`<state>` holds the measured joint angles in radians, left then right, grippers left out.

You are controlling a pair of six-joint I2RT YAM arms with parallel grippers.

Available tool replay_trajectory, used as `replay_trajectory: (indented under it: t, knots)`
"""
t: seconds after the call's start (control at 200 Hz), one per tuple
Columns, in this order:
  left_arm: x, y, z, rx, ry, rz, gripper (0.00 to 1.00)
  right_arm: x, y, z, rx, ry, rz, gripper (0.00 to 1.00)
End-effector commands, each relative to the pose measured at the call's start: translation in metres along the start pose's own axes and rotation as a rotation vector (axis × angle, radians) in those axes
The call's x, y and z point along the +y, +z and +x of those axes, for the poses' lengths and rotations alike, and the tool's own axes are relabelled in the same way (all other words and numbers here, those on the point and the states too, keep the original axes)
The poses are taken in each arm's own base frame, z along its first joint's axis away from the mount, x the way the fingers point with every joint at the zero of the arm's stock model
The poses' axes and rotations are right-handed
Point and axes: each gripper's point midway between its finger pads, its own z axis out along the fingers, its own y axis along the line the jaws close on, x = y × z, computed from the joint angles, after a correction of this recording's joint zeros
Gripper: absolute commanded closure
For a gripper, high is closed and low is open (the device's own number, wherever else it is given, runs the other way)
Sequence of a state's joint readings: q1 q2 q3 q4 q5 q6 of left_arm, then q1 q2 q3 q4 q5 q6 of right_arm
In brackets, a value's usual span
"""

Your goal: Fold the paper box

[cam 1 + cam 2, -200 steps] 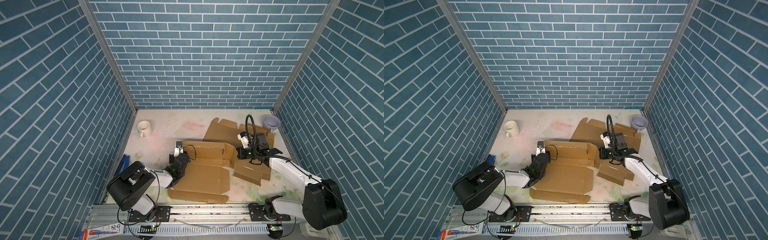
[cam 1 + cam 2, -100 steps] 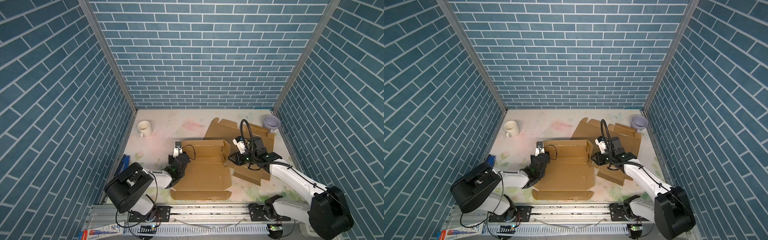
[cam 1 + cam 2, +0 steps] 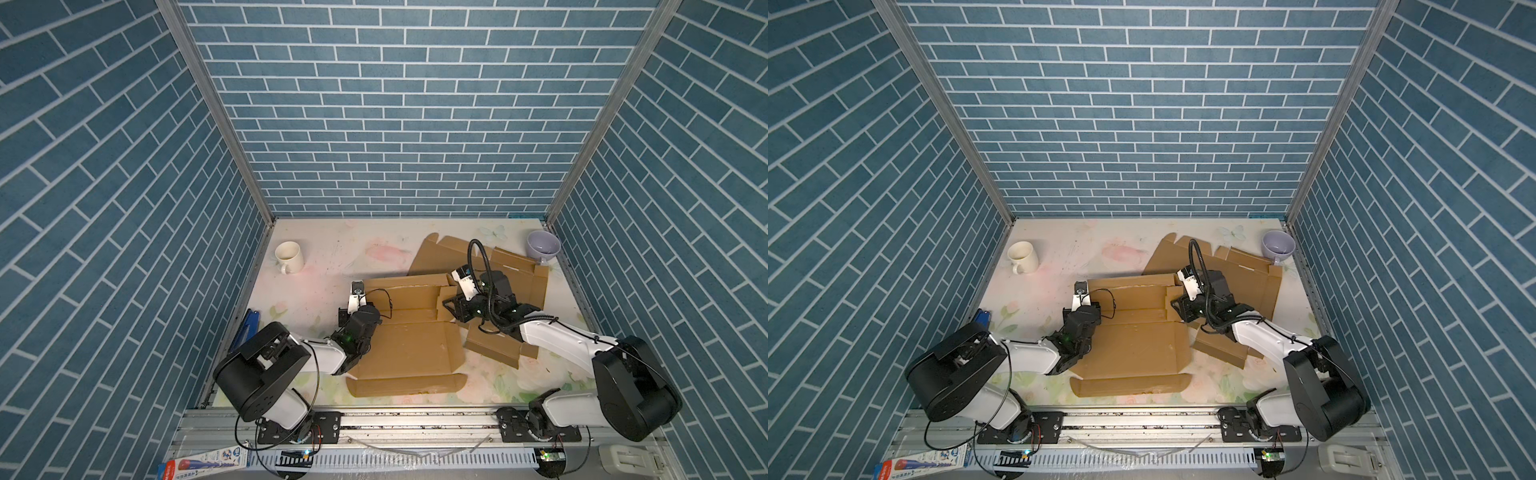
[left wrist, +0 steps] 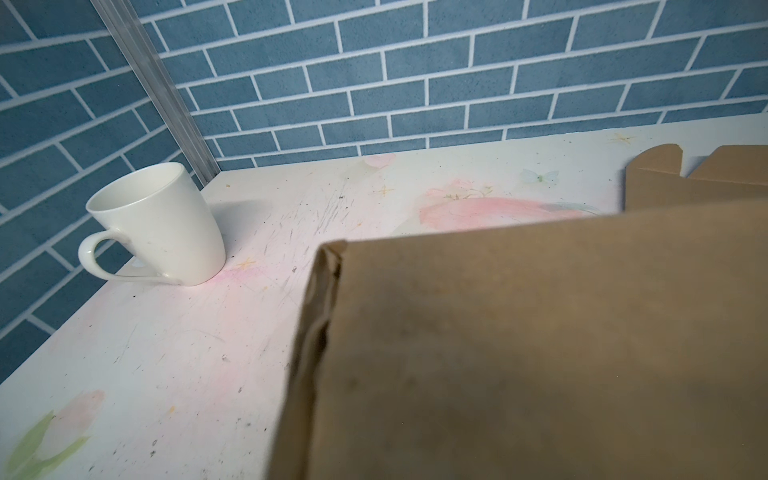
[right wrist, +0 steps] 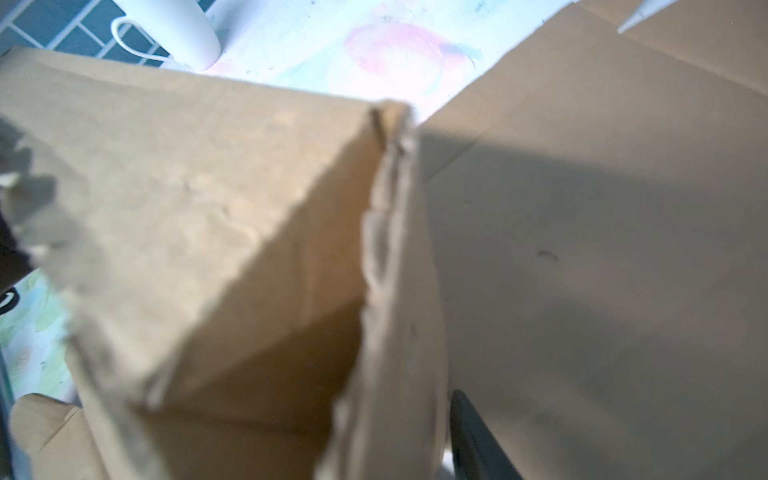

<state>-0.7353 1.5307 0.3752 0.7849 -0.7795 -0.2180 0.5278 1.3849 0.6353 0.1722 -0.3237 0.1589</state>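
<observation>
Top view: half-folded paper box (image 3: 409, 345)

1. Left gripper (image 3: 354, 311): fingertips hidden at the paper box's (image 3: 409, 345) left wall.
2. Right gripper (image 3: 454, 308): one finger (image 5: 473, 440) shows, cut off; jaw gap unclear.
3. Right wrist view: box edge blurred, white mug (image 5: 178, 29) cut off.
4. Blue object (image 3: 246, 330), near left: partly hidden, unidentifiable.

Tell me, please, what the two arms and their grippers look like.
The left arm and right arm match: bulky black rounded base joint, smooth white link, black wrist. The left gripper and right gripper are black, each beside a small white camera block. Left trails a thin black wire; right, a thick ribbed black hose.
</observation>
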Motion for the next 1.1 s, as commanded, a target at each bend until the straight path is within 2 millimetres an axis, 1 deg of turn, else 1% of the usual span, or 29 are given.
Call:
replay_trajectory:
  t: [0.0, 0.055, 0.18, 0.245, 0.325, 0.39, 0.455, 0.495, 0.59, 0.655, 0.73, 0.81, 0.855, 0.985, 1.04, 1.095]
  knots:
    - [-0.008, 0.003, 0.017, 0.058, 0.084, 0.037, 1.00, -0.004, 0.010, -0.018, -0.126, -0.093, 0.035, 0.60]
    - [-0.009, 0.003, 0.017, 0.059, 0.085, 0.039, 1.00, -0.004, 0.014, -0.021, -0.152, -0.094, 0.043, 0.62]
    - [-0.010, 0.004, 0.016, 0.060, 0.086, 0.040, 1.00, -0.009, 0.018, -0.028, -0.225, -0.103, 0.100, 0.73]
    - [-0.011, 0.004, 0.015, 0.061, 0.081, 0.041, 1.00, -0.015, 0.016, -0.033, -0.269, -0.106, 0.179, 0.80]
    - [-0.011, 0.003, 0.015, 0.066, 0.065, 0.046, 1.00, -0.020, 0.011, -0.039, -0.323, -0.100, 0.278, 0.81]
    - [-0.013, 0.004, 0.015, 0.072, 0.051, 0.051, 1.00, -0.020, 0.009, -0.043, -0.365, -0.109, 0.361, 0.82]
    - [-0.015, 0.004, 0.017, 0.079, 0.040, 0.054, 1.00, -0.025, 0.007, -0.045, -0.380, -0.098, 0.483, 0.87]
    - [-0.017, 0.005, 0.016, 0.080, 0.034, 0.056, 1.00, -0.024, 0.008, -0.046, -0.384, -0.103, 0.542, 0.89]
    - [-0.020, 0.006, 0.015, 0.095, 0.026, 0.050, 1.00, -0.019, 0.008, -0.049, -0.387, -0.125, 0.697, 1.00]
    - [-0.021, 0.007, 0.014, 0.107, 0.027, 0.032, 1.00, -0.017, 0.005, -0.049, -0.393, -0.131, 0.815, 1.00]
    - [-0.018, 0.007, 0.014, 0.128, 0.038, -0.012, 1.00, -0.011, 0.008, -0.050, -0.389, -0.143, 0.873, 1.00]
    - [-0.008, 0.007, 0.012, 0.154, 0.045, -0.084, 1.00, -0.003, 0.011, -0.051, -0.393, -0.143, 0.873, 1.00]
    - [-0.005, 0.006, 0.012, 0.170, 0.049, -0.112, 1.00, -0.003, 0.011, -0.050, -0.384, -0.122, 0.871, 1.00]
    - [-0.009, 0.004, 0.011, 0.183, 0.028, -0.069, 1.00, 0.002, 0.013, -0.050, -0.379, -0.102, 0.824, 1.00]
    - [-0.009, 0.003, 0.012, 0.185, 0.015, -0.051, 0.92, 0.003, 0.014, -0.050, -0.379, -0.099, 0.809, 1.00]
    - [-0.007, 0.004, 0.015, 0.191, 0.004, -0.041, 0.91, 0.004, 0.016, -0.049, -0.375, -0.099, 0.796, 1.00]
